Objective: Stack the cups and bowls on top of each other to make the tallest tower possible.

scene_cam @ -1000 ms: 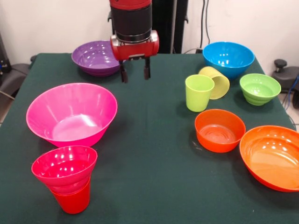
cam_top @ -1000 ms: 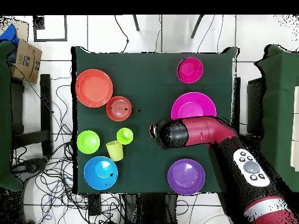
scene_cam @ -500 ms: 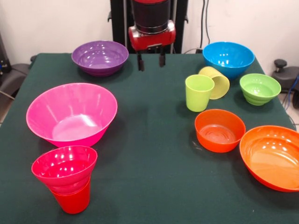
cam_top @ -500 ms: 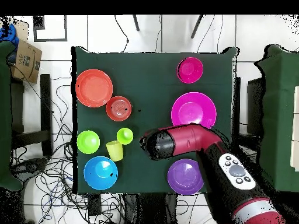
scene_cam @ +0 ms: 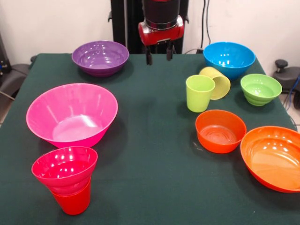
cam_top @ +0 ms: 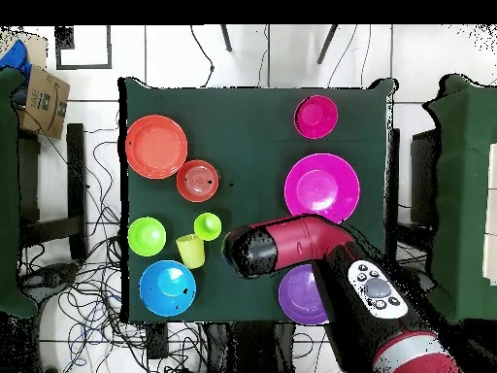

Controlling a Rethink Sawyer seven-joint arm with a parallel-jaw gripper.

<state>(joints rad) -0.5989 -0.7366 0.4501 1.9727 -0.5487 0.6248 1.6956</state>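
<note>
Hovering empty with fingers parted, the gripper (scene_cam: 159, 56) hangs above the table's far side, between the purple bowl (scene_cam: 100, 57) and the blue bowl (scene_cam: 229, 58). The tower (scene_cam: 65, 177) has only 2 pieces: magenta bowl on red cup. Descending towards the tipped yellow cup (scene_cam: 216, 82), which leans against the lime green cup (scene_cam: 199, 93), risks rolling it or knocking its neighbour.

I count ten plastic pieces on the table: three cups, seven bowls.

Cups, 3: one lime green cup (scene_cam: 199, 93) upright, one pale yellow cup (scene_cam: 216, 81) on its side, one red cup (scene_cam: 72, 200) at the front.

Bowls, 7 by size:
- Large, 2: pink bowl (scene_cam: 71, 114), large orange bowl (scene_cam: 273, 157).
- Med, 2: purple bowl (scene_cam: 100, 57), blue bowl (scene_cam: 229, 58).
- Small, 3: magenta bowl (scene_cam: 64, 168), small orange bowl (scene_cam: 220, 130), ribbed green bowl (scene_cam: 260, 88).

Stacks: I see 1, two pcs high, magenta bowl sitting in red cup. The other eight pcs stand singly.
</note>
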